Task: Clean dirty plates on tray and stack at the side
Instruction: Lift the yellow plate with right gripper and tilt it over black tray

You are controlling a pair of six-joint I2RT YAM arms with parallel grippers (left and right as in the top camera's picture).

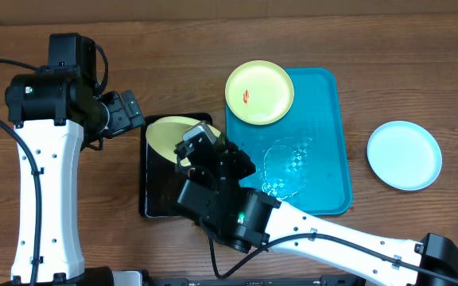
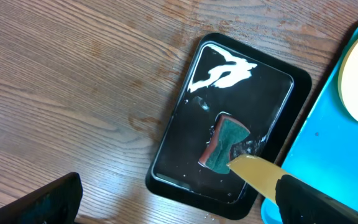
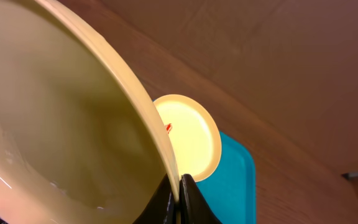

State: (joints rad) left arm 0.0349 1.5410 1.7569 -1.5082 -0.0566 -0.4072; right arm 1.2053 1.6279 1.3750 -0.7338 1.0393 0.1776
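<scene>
3 plates. Held plate [image 1: 168,133] is tilted over the black tray [image 1: 151,202], its rim clamped by the right end effector [image 1: 203,144]. Smeared plate [image 1: 259,92] lies flat on the turquoise tray [image 1: 330,135]. Pale plate [image 1: 404,155] sits on the surface [image 1: 420,71], apart from that tray. 1 sponge [image 2: 224,145] in the wet black tray, seen in left wrist view only; overhead, the arm covers it. Left end effector [image 1: 130,111]: fingers apart, nothing between.

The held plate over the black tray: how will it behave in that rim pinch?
Probably stiff: the held plate, pinched at its rim by the right gripper, shows no sag. Wet glints on its face suggest it may slip. Tilted steeply, it could pivot in that pinch.
</scene>
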